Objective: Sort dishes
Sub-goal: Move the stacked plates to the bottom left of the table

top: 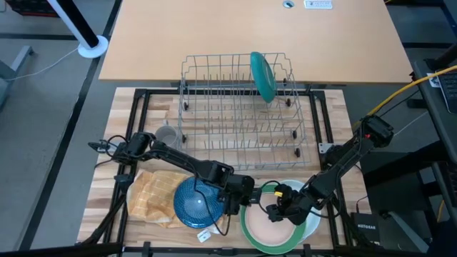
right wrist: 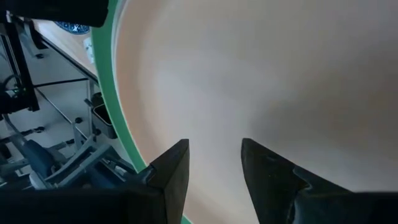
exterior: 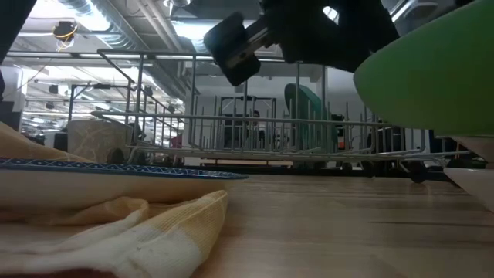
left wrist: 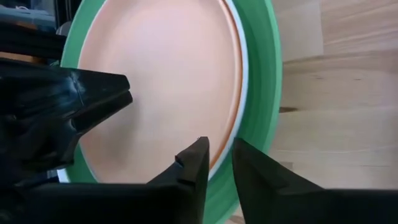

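Observation:
A green plate (top: 251, 230) with a peach plate (top: 275, 230) lying in it sits at the table's near edge, over a white plate (top: 312, 223). In the low view the green plate (exterior: 432, 77) is tilted up above the white plate (exterior: 472, 174). My left gripper (left wrist: 221, 152) is at the peach plate's edge. My right gripper (right wrist: 214, 155) stands open close over the peach plate's face (right wrist: 261, 81). A blue plate (top: 196, 202) lies on the yellow cloth (top: 151, 193). A teal plate (top: 262, 75) stands on edge in the wire rack (top: 239, 107). A grey mug (top: 166, 135) stands left of the rack. My left gripper straddles the peach plate's edge (left wrist: 225, 164) on the side toward the blue plate, one finger (left wrist: 194, 165) over the peach plate's face, the other (left wrist: 264, 177) over the green plate, inside its rim. It comes slanting down from the table's left. The plate is tilted. Whether my right gripper touches the peach plate, I cannot tell.
The rack fills the table's middle and far part. The cloth and blue plate lie close to the left of the green plate. A small white tag (top: 205, 235) lies by the near edge. Bare wood (exterior: 347, 224) stretches between the plates and the rack.

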{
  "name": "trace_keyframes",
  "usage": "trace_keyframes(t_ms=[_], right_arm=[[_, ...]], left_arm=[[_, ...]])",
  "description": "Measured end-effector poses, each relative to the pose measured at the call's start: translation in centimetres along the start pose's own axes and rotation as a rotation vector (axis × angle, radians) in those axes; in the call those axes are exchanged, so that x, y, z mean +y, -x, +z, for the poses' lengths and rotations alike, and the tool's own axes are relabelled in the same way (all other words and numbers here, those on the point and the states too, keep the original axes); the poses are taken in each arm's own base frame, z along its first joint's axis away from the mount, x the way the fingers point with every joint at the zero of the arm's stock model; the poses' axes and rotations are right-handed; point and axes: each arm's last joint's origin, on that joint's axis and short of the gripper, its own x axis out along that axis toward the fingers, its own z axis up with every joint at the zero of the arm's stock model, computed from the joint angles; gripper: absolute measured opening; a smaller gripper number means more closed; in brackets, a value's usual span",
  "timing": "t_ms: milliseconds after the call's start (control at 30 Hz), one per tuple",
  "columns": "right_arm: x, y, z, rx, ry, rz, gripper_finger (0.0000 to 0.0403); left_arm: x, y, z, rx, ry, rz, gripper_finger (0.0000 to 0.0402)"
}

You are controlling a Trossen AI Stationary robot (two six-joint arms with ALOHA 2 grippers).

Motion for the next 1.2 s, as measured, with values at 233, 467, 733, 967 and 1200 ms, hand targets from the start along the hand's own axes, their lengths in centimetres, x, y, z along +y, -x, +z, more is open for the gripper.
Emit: trace_keyframes(t_ms=[233,467,733,967,1200], right_arm=[[-0.4,0.0,0.1,-0.013,-0.027,-0.036,0.0152],[-0.8,0.1,0.3,-0.028,-0.060,-0.082,0.0152],[-1.6,0.3,0.6,-0.061,-0.163,-0.173,0.0152],[-1.7,0.3,0.6,-0.069,-0.168,-0.180,0.0152],[-1.7,0.3,0.7,-0.077,-0.168,-0.178,0.0152]], left_arm=[[0.7,0.0,0.0,0.035,0.015,0.073,0.0032],[1.7,0.1,0.2,0.033,0.092,0.184,0.0046],[1.7,0.2,0.1,0.025,0.186,0.189,0.0056],[1.7,0.1,0.1,0.020,0.219,0.193,0.0056],[1.7,0.1,0.1,0.004,0.370,0.188,0.0056]])
